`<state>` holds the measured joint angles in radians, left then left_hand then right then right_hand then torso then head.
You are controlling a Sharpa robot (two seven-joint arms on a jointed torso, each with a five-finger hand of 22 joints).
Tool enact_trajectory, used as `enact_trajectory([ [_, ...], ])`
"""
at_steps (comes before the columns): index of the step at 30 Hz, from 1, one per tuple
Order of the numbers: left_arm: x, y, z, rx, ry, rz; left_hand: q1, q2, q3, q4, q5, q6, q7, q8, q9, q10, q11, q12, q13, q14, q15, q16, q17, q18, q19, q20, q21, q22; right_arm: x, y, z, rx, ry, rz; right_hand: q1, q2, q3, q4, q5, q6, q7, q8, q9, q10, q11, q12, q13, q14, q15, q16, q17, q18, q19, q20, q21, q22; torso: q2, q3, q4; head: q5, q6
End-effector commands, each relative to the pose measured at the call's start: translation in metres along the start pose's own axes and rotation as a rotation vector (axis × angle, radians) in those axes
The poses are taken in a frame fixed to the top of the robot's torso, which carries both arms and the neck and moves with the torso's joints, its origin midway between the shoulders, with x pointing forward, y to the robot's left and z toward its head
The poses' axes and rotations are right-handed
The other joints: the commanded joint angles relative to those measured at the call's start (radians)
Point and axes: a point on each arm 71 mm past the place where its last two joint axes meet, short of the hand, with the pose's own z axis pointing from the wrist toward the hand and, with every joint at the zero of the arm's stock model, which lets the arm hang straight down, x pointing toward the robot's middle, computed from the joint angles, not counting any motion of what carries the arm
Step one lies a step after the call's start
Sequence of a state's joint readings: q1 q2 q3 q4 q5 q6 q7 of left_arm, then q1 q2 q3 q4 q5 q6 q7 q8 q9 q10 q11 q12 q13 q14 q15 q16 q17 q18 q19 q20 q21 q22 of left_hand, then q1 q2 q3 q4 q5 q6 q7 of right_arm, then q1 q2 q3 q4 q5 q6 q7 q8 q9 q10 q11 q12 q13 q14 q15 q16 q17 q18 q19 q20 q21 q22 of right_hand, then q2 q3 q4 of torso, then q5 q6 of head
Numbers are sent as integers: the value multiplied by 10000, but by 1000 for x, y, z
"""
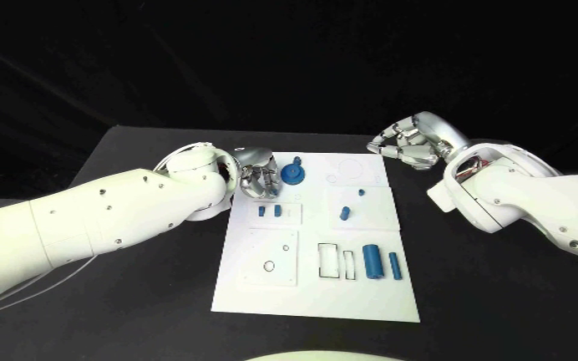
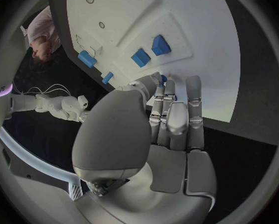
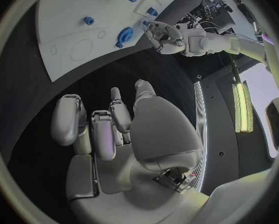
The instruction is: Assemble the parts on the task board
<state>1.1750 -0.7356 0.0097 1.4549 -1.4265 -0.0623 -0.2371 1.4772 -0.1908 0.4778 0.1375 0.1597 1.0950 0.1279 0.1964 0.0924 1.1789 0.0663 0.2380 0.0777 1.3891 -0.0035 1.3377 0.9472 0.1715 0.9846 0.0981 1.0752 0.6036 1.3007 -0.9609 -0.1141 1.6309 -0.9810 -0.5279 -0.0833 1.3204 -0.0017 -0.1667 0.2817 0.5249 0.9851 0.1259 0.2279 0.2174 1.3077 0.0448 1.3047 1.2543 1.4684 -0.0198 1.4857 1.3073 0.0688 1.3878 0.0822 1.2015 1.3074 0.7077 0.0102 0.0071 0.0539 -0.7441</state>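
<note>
Left hand working beside the blue gear, right one idle

We reckon the gear (image 1: 293, 177), sitting at the task board's (image 1: 316, 302) far-left corner, is light, stiff, slippery plastic; pinch its rim. Left hand (image 1: 258, 179) fingers close beside it, though whether they hold anything we can't tell; right hand (image 1: 408, 147) hovers curled, holding nothing.

Two white, smooth-shelled arms, dotted with small dark screws. Thin pale cables trailing below the left arm (image 1: 109, 215). Red wiring glimpsed at the right arm (image 1: 512, 194) wrist. Each robot hand silver and metallic: left robot hand (image 1: 258, 179), right robot hand (image 1: 409, 145), with segmented fingers (image 2: 194, 109) and grey pads.
</note>
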Motion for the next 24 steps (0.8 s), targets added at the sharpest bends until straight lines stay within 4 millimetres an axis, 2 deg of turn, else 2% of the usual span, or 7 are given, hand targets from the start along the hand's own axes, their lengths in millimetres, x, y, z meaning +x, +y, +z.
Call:
enact_trajectory([
  [1, 2, -1, 1, -21, 278, -4, -84, 27, 30, -1, 12, 92, -11, -46, 13, 76, -5, -42, 15, 50, -5, 7, -1, 142, -12, -16, 30, -12, 0, 1, 0, -110, 9, -61, 24, 52, -55, 0, 46, -41, -29, 59, 10, 38, -15, 25, -6, 642, -72, -47, 1078, 157, -49, -9, -61, 208, -3, 0, -1, -4, -9],
  [22, 4, 0, 2, -165, 463, 102, -75, -28, 20, -62, 8, 19, 28, -159, -10, 27, 29, -167, 17, -48, 13, -92, -249, 138, -35, -22, 8, -27, 0, 1, -1, -112, -3, -65, 24, 52, -55, 0, 46, -41, -29, 59, 10, 38, -15, 25, -6, 642, -72, -47, 1078, 157, -49, -9, -61, 208, 1, -10, 12, -20, -24],
  [24, 4, 0, 2, -181, 442, 96, -95, -45, 18, -69, 9, -83, 79, -259, -40, 5, 64, -229, 20, -75, 37, -113, -302, 133, -48, -13, -3, -35, 0, 1, 0, -111, -4, -66, 24, 52, -55, 0, 46, -41, -29, 59, 10, 38, -15, 25, -6, 642, -72, -47, 1078, 157, -49, -9, -61, 208, -1, -8, 8, -12, -23],
])
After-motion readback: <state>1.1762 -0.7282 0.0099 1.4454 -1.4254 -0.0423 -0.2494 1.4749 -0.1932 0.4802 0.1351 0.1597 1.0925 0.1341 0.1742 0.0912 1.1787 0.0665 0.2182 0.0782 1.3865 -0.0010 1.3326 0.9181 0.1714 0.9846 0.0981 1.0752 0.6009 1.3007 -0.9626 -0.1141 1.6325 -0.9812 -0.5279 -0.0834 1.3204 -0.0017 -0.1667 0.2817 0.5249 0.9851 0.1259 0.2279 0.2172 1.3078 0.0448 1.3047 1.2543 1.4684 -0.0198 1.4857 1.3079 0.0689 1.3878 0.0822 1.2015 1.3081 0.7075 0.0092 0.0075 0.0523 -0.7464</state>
